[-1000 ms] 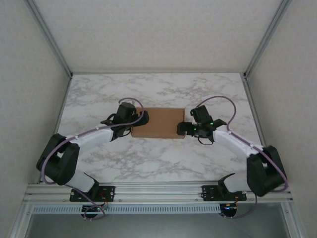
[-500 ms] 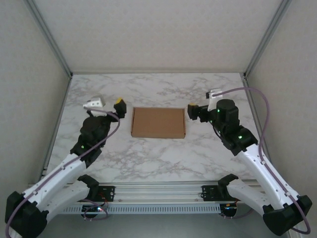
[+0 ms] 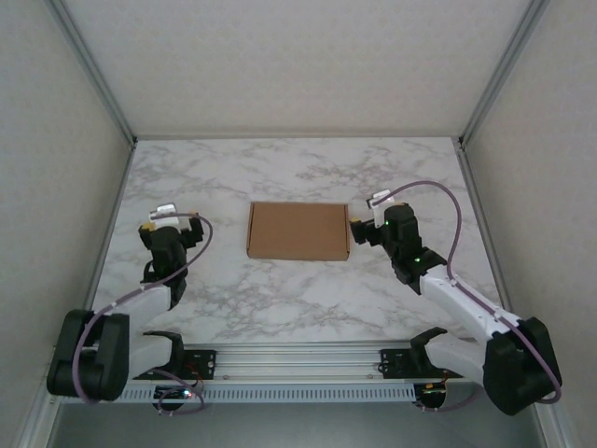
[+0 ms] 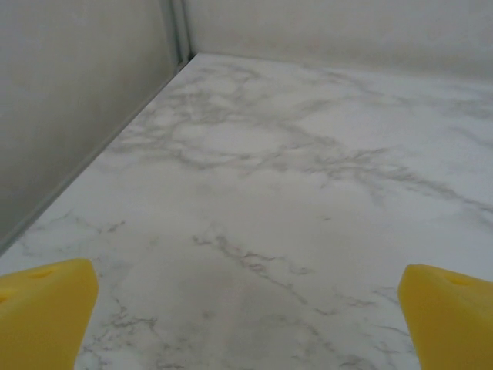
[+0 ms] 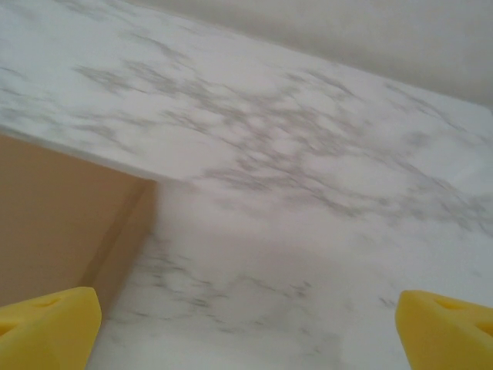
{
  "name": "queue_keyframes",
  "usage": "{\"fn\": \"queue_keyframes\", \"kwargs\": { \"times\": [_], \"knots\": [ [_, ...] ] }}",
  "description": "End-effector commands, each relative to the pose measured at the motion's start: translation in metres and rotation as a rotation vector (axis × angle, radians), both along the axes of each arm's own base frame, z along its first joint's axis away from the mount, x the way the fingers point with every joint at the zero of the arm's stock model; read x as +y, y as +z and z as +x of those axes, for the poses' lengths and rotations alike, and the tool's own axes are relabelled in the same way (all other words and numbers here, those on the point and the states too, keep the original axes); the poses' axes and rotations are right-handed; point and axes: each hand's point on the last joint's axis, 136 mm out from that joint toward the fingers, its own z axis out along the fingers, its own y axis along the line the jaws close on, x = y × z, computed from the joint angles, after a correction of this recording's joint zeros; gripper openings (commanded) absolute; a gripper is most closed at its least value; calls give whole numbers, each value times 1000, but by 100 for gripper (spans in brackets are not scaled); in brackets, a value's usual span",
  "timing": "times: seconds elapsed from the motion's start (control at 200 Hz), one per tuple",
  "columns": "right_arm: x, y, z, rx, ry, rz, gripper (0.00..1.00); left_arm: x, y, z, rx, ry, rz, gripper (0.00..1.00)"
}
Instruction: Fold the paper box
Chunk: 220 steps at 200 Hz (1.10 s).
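Shut box (image 3: 298,231) flat on the table (image 3: 280,299), grippers on either side.
Plain brown, lid down, contents hidden. Left gripper (image 3: 172,224) is well apart from it, fingers wide; right gripper (image 3: 366,216) is just beside its right edge, fingers wide.

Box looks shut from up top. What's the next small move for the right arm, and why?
I'd probably ease the right pincer back, away from the box: it lies flat and closed, with no flap visibly up. Both pincers are open and empty, the left pincer well clear, but the right one sits close by the box's right edge.
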Motion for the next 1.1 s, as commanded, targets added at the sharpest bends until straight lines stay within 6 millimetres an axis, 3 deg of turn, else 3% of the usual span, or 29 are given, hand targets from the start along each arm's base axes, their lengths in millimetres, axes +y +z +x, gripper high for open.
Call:
{"fn": "queue_keyframes", "kwargs": {
  "times": [0.0,0.11,0.175,0.22,0.335,0.426,0.461,0.566,0.631,1.096],
  "knots": [
    [-34,-4,17,-65,-118,53,99,-3,27,13,-176,-56,-44,100],
    [-60,-27,25,-33,-183,118,99,-17,21,30,-134,-157,-48,100],
    [-65,-25,34,-77,-177,170,99,-23,20,37,-134,-190,-66,100],
    [-70,-40,29,-86,-190,203,99,-29,23,32,-190,-219,-68,100],
    [-69,-48,34,-98,-165,212,99,-22,23,6,-308,-163,-61,99],
    [-69,-62,31,-122,-149,233,99,-32,16,22,-238,-227,-52,99],
    [-71,-60,33,-162,-152,238,99,-28,13,24,-219,-210,-63,100],
    [-62,-67,42,-66,-110,226,99,-19,11,27,-213,-161,-81,100],
    [-73,-68,45,-57,-177,230,99,-19,11,27,-212,-160,-82,99],
    [-74,-69,46,-46,-179,234,99,-19,10,28,-207,-165,-90,99]
  ]
}}
